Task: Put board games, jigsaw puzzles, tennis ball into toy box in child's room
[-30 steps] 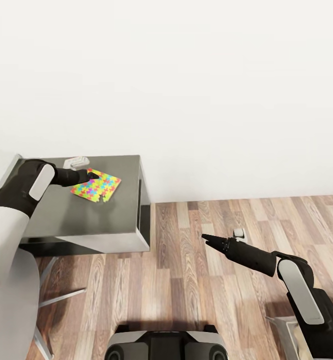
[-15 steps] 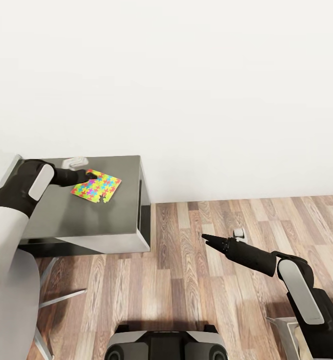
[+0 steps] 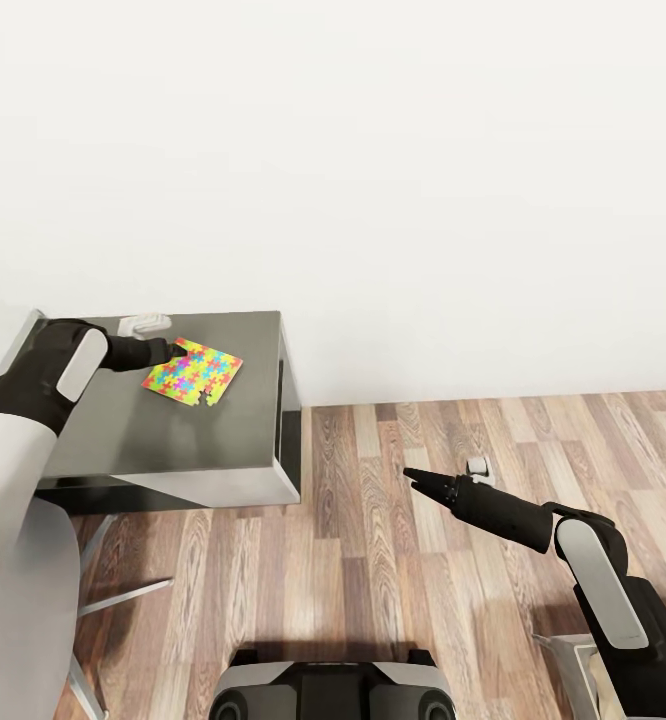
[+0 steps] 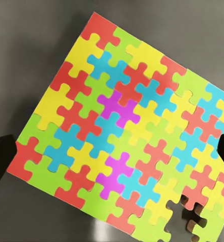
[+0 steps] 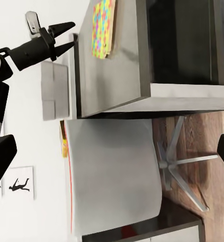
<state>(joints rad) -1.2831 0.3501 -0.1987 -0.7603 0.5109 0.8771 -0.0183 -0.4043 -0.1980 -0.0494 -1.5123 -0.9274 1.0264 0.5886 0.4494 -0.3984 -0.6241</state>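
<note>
A jigsaw puzzle [image 3: 193,372] of yellow, green, pink, blue and orange pieces lies flat on the dark grey table [image 3: 173,430], with a gap at one corner. My left gripper [image 3: 178,351] hovers at the puzzle's far left corner. The left wrist view looks straight down on the puzzle [image 4: 122,136], with the left gripper [image 4: 114,154] open and a fingertip at each side of the sheet. From the right wrist view the left gripper [image 5: 71,34] stands spread just off the puzzle [image 5: 103,27]. My right gripper [image 3: 413,475] hangs open over the wood floor, holding nothing.
The table ends in a drop to the plank floor [image 3: 453,440] on its right. A white chair [image 5: 117,166] with a metal star base [image 3: 123,590] sits at the table's near left. A pale grey boxy shape [image 5: 54,91] lies past the table's far end.
My left gripper has drawn back slightly to the left along the puzzle's corner. The puzzle and the right arm have not moved.
</note>
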